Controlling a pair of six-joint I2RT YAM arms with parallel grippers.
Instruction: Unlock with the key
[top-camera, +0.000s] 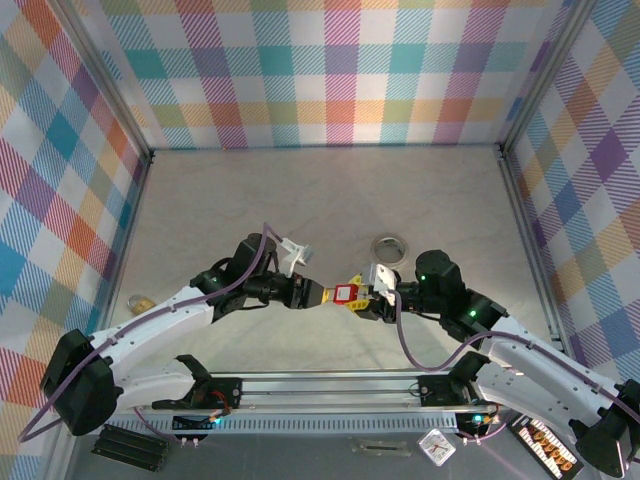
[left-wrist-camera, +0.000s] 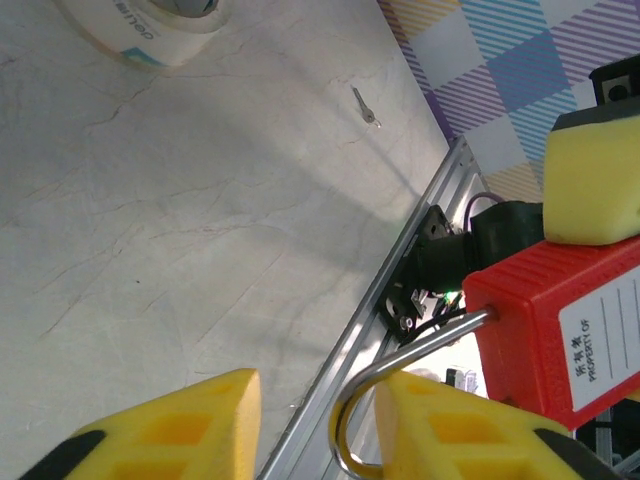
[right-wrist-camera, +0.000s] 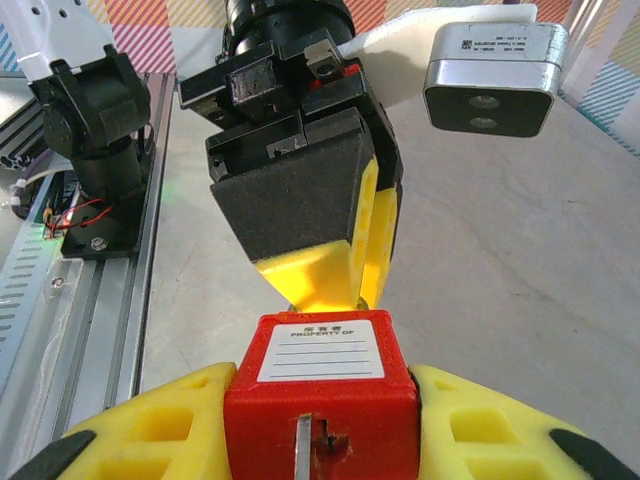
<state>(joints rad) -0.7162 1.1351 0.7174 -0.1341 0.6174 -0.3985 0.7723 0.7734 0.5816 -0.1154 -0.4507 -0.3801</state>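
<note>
A red padlock (top-camera: 347, 294) with a white label hangs above the table between both arms. My right gripper (right-wrist-camera: 322, 376) is shut on its body (right-wrist-camera: 322, 405); the keyhole (right-wrist-camera: 305, 450) faces the right wrist camera with a thin metal strip in it. The steel shackle (left-wrist-camera: 400, 362) curves between the yellow fingers of my left gripper (left-wrist-camera: 318, 388). It lies against the right finger (left-wrist-camera: 470, 430), with a wide gap to the left one. A small key (left-wrist-camera: 366, 106) lies loose on the table. In the top view my left gripper (top-camera: 325, 293) meets my right gripper (top-camera: 366, 299) at the padlock.
A tape roll (top-camera: 388, 246) lies on the table just behind the grippers. A brass padlock (top-camera: 140, 301) sits against the left wall. The metal rail (top-camera: 320, 385) runs along the near edge below the grippers.
</note>
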